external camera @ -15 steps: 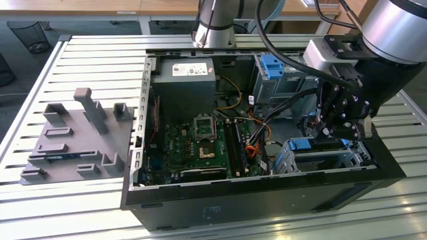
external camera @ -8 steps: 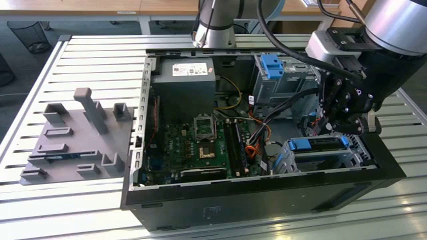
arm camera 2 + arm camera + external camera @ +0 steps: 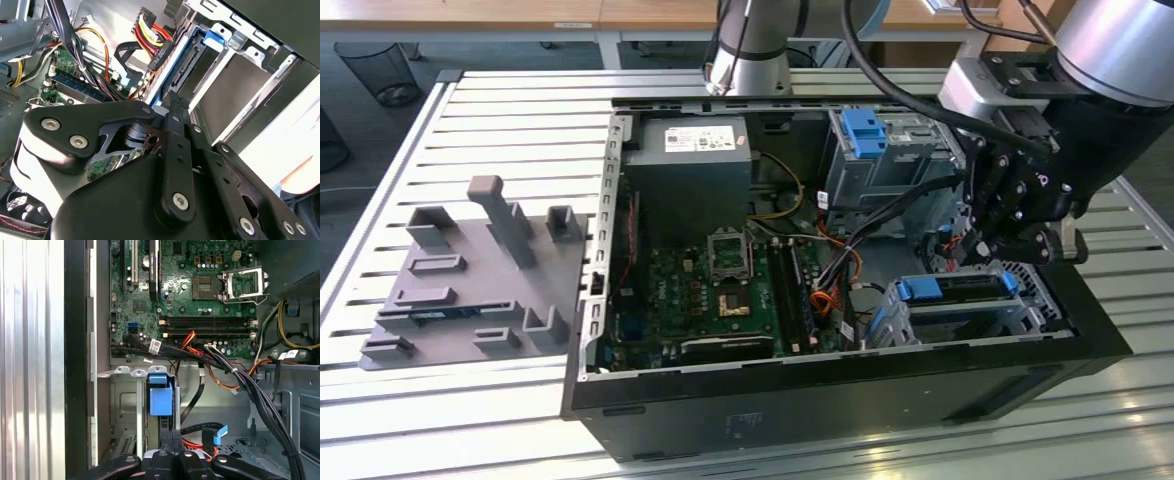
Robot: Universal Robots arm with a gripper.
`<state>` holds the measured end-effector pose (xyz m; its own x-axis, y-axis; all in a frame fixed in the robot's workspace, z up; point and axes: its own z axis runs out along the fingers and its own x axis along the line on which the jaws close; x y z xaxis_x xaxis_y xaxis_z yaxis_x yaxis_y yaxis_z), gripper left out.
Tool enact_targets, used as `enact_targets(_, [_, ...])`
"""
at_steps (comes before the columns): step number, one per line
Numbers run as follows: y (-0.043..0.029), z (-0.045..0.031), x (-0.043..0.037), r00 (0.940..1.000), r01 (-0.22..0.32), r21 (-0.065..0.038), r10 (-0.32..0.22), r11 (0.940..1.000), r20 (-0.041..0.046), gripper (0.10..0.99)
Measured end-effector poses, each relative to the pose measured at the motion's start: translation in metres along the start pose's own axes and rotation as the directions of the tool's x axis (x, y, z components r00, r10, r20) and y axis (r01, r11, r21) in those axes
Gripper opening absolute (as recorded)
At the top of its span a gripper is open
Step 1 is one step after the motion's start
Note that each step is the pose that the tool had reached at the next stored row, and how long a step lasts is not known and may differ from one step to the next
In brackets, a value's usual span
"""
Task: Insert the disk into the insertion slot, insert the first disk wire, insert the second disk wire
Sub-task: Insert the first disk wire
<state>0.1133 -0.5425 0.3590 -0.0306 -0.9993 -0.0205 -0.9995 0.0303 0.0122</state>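
The disk [image 3: 958, 290], a flat grey slab clipped in a bright blue plastic frame, lies inside the insertion slot [image 3: 891, 322]. The slot is a low cage of silver sheet metal with perforated walls. It sits in the corner of the open black computer case [image 3: 854, 395] toward the exterior view's right.

The arm descends from the upper part of the exterior view's right, its glossy black wrist tilted downward into the case. The gripper [image 3: 983, 258] hangs just above the middle of the cage. In both wrist views the 2 matte black fingers [image 3: 168, 445] stand pressed together, and I see nothing between them. Their tips are just beside the disk's blue frame.

In the second wrist view a black connector [image 3: 159, 55] with red, yellow and black wires is near the disk's edge; I cannot tell whether it is seated.

Behind the cage stands a taller grey bay [image 3: 867, 150] with a blue tab. A boxy grey power supply [image 3: 687, 170] fills the far corner. The case rests on a slatted metal table [image 3: 480, 110] beside a grey moulded fixture plate [image 3: 467, 270].
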Motion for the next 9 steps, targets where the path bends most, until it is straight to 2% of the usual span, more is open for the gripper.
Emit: enact_targets(9, [-0.0074, 0.0005, -0.0024, 1.0, 0.0, 0.0, 0.0, 1.0, 0.0, 0.106])
